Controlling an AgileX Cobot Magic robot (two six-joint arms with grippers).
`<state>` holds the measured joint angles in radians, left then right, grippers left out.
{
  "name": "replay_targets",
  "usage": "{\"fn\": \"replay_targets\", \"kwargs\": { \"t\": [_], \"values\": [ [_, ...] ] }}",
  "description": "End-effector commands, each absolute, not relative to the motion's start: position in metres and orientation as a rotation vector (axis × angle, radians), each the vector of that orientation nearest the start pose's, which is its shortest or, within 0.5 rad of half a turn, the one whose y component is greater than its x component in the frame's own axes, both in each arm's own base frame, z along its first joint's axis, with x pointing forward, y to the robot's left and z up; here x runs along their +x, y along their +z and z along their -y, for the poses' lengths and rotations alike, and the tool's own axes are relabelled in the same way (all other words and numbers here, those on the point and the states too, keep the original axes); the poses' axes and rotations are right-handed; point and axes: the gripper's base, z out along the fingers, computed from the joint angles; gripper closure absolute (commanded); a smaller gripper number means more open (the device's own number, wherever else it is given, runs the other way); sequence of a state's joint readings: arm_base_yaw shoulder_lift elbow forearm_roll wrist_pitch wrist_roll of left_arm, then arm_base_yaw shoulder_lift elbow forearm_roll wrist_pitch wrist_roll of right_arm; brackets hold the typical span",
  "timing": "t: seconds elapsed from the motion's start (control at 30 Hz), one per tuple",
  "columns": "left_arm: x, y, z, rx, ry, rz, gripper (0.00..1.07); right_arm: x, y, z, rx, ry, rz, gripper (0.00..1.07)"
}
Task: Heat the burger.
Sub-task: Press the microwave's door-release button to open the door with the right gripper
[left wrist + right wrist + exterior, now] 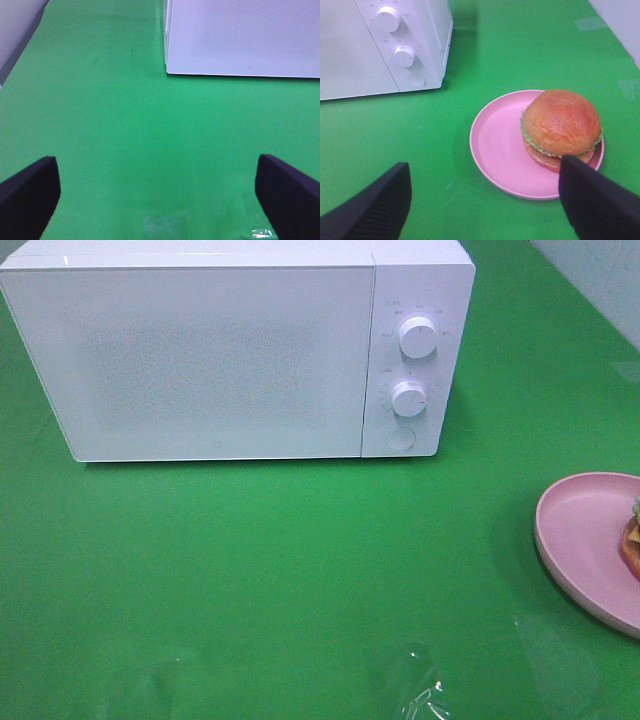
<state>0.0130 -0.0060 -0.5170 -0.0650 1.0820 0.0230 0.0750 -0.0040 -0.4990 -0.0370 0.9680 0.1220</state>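
Right tool (484, 169) gapes empty by the burger (561, 122) on its pink plate (495, 145), left tool (156, 165) likewise before the microwave (240, 35)

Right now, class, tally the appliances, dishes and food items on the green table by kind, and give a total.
microwave: 1
plate: 1
burger: 1
Total: 3

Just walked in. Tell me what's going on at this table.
Nothing is being handled yet. The burger sits on a pink plate on the green table, off to the right of the white microwave, whose door is shut. The right gripper hangs open near the plate, holding nothing. The left gripper is open too, over the table near the microwave's left front corner.
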Motion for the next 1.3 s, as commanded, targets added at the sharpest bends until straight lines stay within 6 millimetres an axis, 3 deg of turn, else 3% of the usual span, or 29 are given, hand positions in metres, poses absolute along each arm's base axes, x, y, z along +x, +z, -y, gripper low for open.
{"fn": "replay_targets", "kwargs": {
  "t": [0.03, 0.53, 0.73, 1.17, 1.3],
  "values": [
    [-0.010, 0.281, 0.005, 0.007, -0.055, -2.017, 0.09, -0.005, 0.285, 0.003, 0.042, 0.080, -1.913, 0.31],
    [-0.010, 0.281, 0.005, 0.007, -0.055, -2.017, 0.09, -0.006, 0.285, 0.003, 0.042, 0.085, -1.911, 0.31],
    [-0.010, 0.281, 0.005, 0.007, -0.055, -2.017, 0.09, -0.002, 0.298, 0.002, 0.062, 0.108, -1.874, 0.31],
    [-0.010, 0.281, 0.005, 0.007, -0.055, -2.017, 0.09, 0.043, 0.312, -0.001, 0.053, 0.107, -1.875, 0.31],
    [-0.010, 0.281, 0.005, 0.007, -0.055, -2.017, 0.09, 0.066, 0.314, -0.003, 0.050, 0.107, -1.892, 0.31]
  ]
}}
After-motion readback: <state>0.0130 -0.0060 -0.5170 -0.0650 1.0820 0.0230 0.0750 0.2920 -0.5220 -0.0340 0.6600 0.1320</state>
